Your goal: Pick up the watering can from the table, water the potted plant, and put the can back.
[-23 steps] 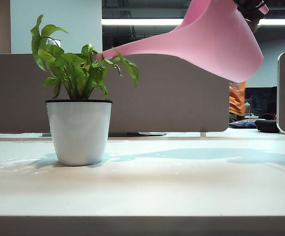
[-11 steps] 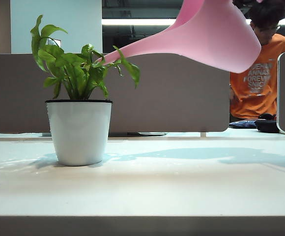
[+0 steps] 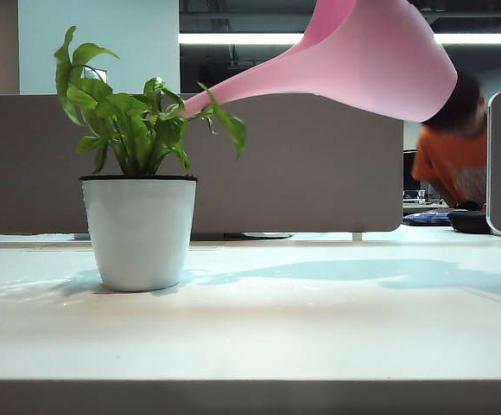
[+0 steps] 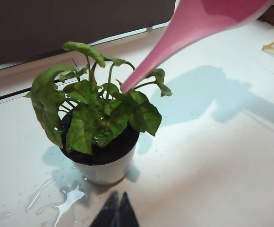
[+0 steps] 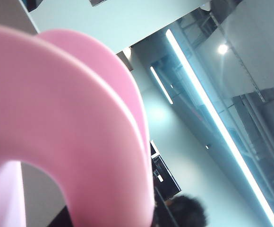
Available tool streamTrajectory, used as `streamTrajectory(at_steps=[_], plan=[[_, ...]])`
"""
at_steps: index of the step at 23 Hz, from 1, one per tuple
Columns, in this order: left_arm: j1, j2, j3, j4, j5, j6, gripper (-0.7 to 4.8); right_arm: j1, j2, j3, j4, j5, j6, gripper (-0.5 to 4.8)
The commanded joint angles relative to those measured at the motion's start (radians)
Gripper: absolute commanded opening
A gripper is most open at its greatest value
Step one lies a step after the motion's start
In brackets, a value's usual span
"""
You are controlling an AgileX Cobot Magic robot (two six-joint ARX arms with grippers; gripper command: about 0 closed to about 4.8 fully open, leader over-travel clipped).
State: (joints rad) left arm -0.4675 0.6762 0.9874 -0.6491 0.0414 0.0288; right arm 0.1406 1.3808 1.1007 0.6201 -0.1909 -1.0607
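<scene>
We take the potted plant point(image 3: 138, 173) as our landmark. It stands upright on the table point(image 3: 320, 320), toward the left of the exterior view, in a glossy white pot with a dark rim. Its wavy green leaves spread above the rim, and dark soil shows inside the pot in the left wrist view.

On the table just beside the base of the pot, on the side nearest the left wrist camera, we see a small puddle of water point(image 4: 64, 201). The left gripper point(image 4: 117, 213) hovers well above the table near that same side of the pot. Only the dark tips of its fingers show. They lie pressed together and grip nothing.

To the right of the plant and above it, we see the watering can point(image 3: 380, 60) held in the air, well clear of the table. It is tilted so that its long thin spout slants down toward the plant. The spout tip sits among the upper leaves, above the soil. We cannot tell whether water runs from it.

The right gripper's dark fingers show at the bottom of the right wrist view. The right wrist view is filled by the pink curved handle of the can, close against the lens. The right fingers stand a little apart.

Beyond the table, past the grey partition point(image 3: 320, 164), a blurred person in orange point(image 3: 453, 160) appears at far right.
</scene>
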Motion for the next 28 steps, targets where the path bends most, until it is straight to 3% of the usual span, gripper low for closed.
streamTrajectory(at_steps=[1, 14, 17, 28], plan=[[0.000, -0.003, 0.007, -0.004, 0.004, 0.001, -0.05, 0.009, -0.013, 0.014, 0.061, 0.001, -0.018, 1.15], [0.000, -0.003, 0.007, -0.004, 0.004, 0.001, -0.05, 0.018, -0.013, 0.014, 0.034, 0.022, -0.016, 1.15], [0.000, -0.003, 0.007, -0.004, 0.004, 0.001, -0.05, 0.018, -0.013, 0.013, 0.022, 0.077, -0.002, 1.15], [0.000, -0.003, 0.007, 0.000, 0.004, 0.001, -0.05, 0.014, -0.007, 0.011, -0.099, 0.124, 0.289, 1.16]])
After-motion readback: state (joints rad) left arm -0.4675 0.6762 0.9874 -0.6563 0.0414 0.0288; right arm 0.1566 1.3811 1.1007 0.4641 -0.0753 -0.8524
